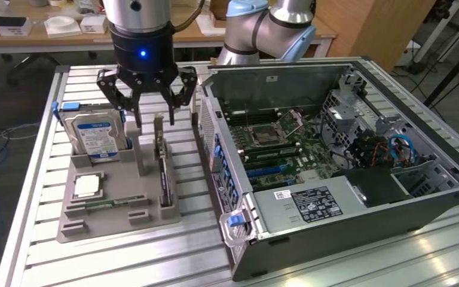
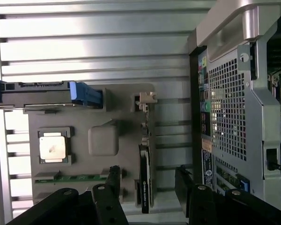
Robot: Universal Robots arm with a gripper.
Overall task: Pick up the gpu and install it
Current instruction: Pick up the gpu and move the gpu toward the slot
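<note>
Slatted table (image 1: 118, 257) bears the gpu (image 1: 163, 173) under spread fingers (image 1: 175, 98), beside blue-labelled hard drive (image 1: 95, 136).

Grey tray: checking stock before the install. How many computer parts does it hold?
4. The hard drive stands upright at one end; the processor lies flat; the memory stick lies beside it; the gpu stands on edge along the side nearest the computer case. None looks hidden.

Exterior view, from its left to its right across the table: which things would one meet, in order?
hard drive → gpu → computer case
</note>
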